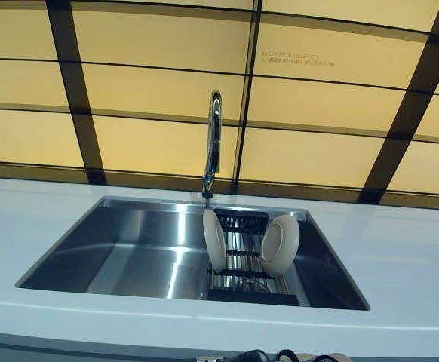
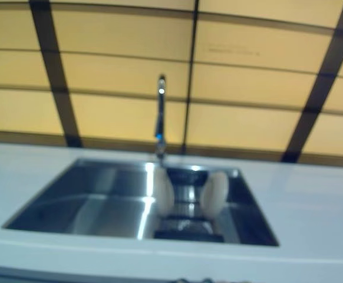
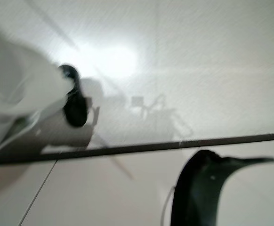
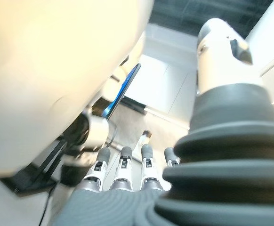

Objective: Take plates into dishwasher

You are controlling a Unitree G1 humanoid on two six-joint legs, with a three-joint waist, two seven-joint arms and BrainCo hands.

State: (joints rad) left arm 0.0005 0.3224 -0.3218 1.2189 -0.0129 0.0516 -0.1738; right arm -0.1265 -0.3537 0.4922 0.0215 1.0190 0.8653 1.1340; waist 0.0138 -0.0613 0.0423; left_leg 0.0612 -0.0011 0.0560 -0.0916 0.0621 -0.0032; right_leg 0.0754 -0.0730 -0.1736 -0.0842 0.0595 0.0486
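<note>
Two white plates stand on edge in a black wire rack (image 1: 242, 286) in the right half of a steel sink (image 1: 129, 249). The left plate (image 1: 214, 240) is edge-on and the right plate (image 1: 280, 245) shows its hollow face. Neither hand appears in the eye views. In the right wrist view my right hand (image 4: 123, 174) hangs low with straight fingers, its thumb (image 4: 221, 52) apart, and it holds nothing. The left wrist view shows two dark shapes and a pale blurred one (image 3: 200, 193) over a pale surface, perhaps parts of my left hand.
A tall chrome faucet (image 1: 214, 139) rises behind the sink, just above the rack. A white countertop (image 1: 400, 256) surrounds the sink on all sides. The wall behind (image 1: 151, 90) is yellow panels with dark bands.
</note>
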